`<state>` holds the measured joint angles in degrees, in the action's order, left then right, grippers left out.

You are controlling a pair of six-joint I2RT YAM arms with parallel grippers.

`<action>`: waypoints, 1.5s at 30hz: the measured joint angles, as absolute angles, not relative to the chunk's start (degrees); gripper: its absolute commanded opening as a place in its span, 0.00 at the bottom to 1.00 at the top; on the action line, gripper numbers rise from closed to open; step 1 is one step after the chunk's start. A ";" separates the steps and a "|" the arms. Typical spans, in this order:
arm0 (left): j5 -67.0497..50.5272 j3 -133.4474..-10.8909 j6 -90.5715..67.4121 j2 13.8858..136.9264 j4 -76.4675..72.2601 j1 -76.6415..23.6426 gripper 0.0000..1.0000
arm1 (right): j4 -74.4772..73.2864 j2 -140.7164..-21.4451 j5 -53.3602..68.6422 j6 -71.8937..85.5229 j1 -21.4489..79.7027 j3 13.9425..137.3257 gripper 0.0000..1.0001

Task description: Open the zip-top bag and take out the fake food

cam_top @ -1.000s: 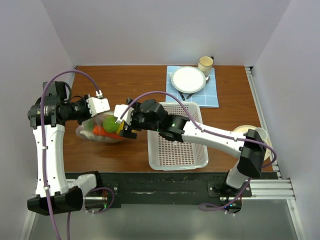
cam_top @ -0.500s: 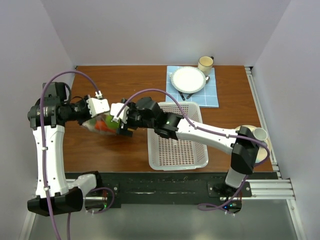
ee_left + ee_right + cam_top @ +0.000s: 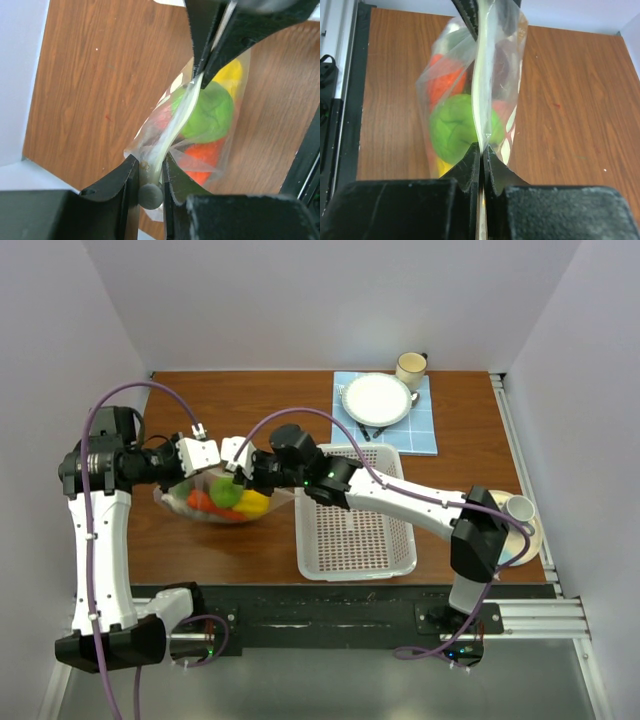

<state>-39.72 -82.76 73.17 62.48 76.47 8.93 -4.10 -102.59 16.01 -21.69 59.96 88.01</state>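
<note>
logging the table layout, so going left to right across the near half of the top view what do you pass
zip-top bag → white perforated basket → white cup at the right edge

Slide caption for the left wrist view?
Left fingers and right fingers pinch opposite ends of the bag top; green apple, orange and yellow food inside.
</note>
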 measured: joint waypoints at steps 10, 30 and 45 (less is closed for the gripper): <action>-43.68 -82.96 64.99 65.14 72.14 8.99 1.00 | 2.28 -91.33 15.86 -16.36 54.57 72.40 0.00; -64.55 -84.05 68.05 82.67 74.63 9.26 0.97 | 3.05 -83.50 16.05 -12.62 52.86 65.87 0.00; -78.26 -84.42 68.03 81.91 74.76 7.88 0.87 | 1.72 -82.39 16.56 -11.79 52.86 65.39 0.00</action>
